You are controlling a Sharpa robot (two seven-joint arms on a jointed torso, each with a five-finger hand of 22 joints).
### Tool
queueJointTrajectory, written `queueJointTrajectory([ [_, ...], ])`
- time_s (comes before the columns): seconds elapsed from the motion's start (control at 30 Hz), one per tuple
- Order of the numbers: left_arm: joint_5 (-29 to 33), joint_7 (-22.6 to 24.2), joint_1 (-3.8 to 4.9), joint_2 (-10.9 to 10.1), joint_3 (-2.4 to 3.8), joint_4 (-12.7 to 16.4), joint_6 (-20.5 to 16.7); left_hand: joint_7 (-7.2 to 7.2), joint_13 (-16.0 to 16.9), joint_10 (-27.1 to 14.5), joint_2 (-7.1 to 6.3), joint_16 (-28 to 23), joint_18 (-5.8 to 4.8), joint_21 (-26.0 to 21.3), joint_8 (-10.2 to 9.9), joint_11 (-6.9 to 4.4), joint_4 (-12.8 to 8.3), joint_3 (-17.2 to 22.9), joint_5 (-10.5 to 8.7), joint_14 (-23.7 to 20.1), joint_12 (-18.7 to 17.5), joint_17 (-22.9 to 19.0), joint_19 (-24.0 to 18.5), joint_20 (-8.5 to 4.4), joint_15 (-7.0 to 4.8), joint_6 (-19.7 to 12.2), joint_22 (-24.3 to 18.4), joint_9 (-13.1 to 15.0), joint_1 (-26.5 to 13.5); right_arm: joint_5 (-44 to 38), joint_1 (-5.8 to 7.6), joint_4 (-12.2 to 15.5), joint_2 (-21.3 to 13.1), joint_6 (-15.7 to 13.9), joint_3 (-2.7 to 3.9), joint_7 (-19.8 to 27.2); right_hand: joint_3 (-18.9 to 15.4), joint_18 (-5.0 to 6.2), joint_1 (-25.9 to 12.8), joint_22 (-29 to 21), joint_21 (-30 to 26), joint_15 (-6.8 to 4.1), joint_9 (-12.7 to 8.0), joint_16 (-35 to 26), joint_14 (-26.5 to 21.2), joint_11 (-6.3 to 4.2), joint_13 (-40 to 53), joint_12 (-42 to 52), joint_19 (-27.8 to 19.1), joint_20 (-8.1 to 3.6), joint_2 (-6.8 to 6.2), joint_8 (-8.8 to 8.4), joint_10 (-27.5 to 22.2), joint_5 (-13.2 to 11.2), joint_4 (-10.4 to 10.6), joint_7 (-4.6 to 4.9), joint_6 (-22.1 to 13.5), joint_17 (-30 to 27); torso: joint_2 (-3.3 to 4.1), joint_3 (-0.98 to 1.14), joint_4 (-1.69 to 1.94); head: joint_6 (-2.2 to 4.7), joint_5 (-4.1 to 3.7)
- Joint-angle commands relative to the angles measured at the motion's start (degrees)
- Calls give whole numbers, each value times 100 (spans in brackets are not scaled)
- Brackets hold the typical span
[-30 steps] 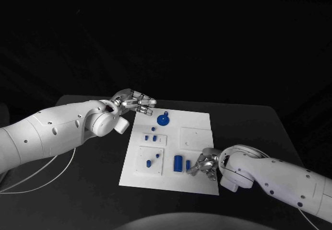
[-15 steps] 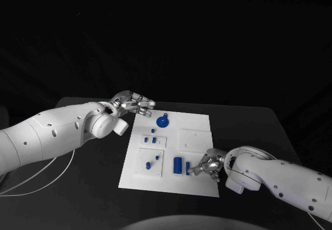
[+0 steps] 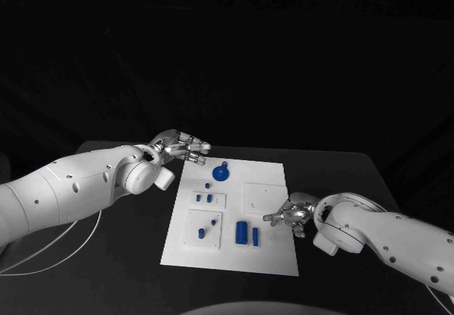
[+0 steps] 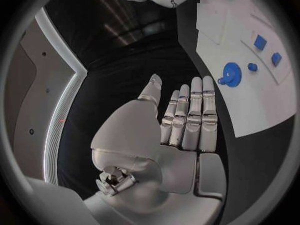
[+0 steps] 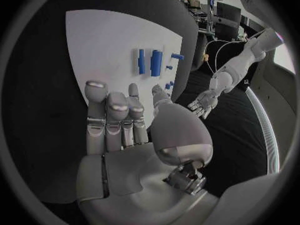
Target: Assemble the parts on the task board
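Both hands (image 3: 185,147) (image 3: 289,215) empty beside task board (image 3: 269,252)

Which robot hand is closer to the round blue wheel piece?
Left. The left hand hovers just off the board corner beside the round blue wheel piece; the right hand is farther, at the board's opposite edge.

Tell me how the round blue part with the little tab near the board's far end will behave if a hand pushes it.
The round blue part lies flat on the task board, so it would likely slide, not roll. It looks small and rigid, probably light. Its tab may make it swivel.
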Motion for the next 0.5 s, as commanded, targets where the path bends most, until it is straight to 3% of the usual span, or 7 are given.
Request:
queueJointTrajectory([
  [0.03,29,107,-4,22,3,-10,-9,-5,-1,-26,-3,-12,-32,-32,4,-5,24,3,9,-20,-1,7,-35,-6,-3,-48,7,2,-47,-47,1,-63,78,-175,6,52,102,-63,-27,7,39,-30,-16,4,6,-42,15,37,279,-29,28,22,31,-13,-113,-4,68,4,-23,24,-1,-4,1],
  [0.2,33,116,-11,35,3,-20,-9,-8,-1,-16,1,-11,-32,-30,4,-9,19,8,10,-12,-1,11,-31,-8,-6,-41,10,2,-47,-167,2,-134,222,-113,1,-49,337,-86,27,17,80,-41,15,24,13,-68,35,56,281,-37,-39,27,57,-132,-306,-49,178,7,-11,18,8,-19,1],
  [0.37,34,117,-17,42,3,-25,-2,-8,-1,-16,1,-11,-32,-30,4,-9,19,8,10,-12,-1,11,-31,-8,-6,-41,10,2,-47,-284,0,-195,342,-29,-54,-151,1063,-118,40,34,117,-56,307,55,14,-95,90,96,281,-58,-511,20,100,-264,-300,-93,267,18,-12,10,15,-51,-7],
  [0.43,34,118,-18,43,3,-25,3,-8,-1,-16,1,-11,-32,-30,4,-9,19,8,10,-12,-1,11,-31,-8,-6,-41,10,2,-47,-325,-1,-215,383,-8,-76,-189,1109,-124,76,39,131,-60,386,65,16,-106,103,105,282,-61,-595,30,108,-271,-297,-113,323,23,-13,6,16,-64,-8],
  [0.5,34,118,-20,44,3,-25,7,-8,-1,-16,1,-11,-32,-30,4,-9,19,8,10,-12,-1,11,-31,-8,-6,-41,10,2,-47,-395,-4,-239,430,2,-99,-237,1182,-136,117,42,134,-66,589,73,15,-115,120,107,281,-69,-674,27,117,-277,-229,-127,326,24,-14,8,15,-71,-4],
])
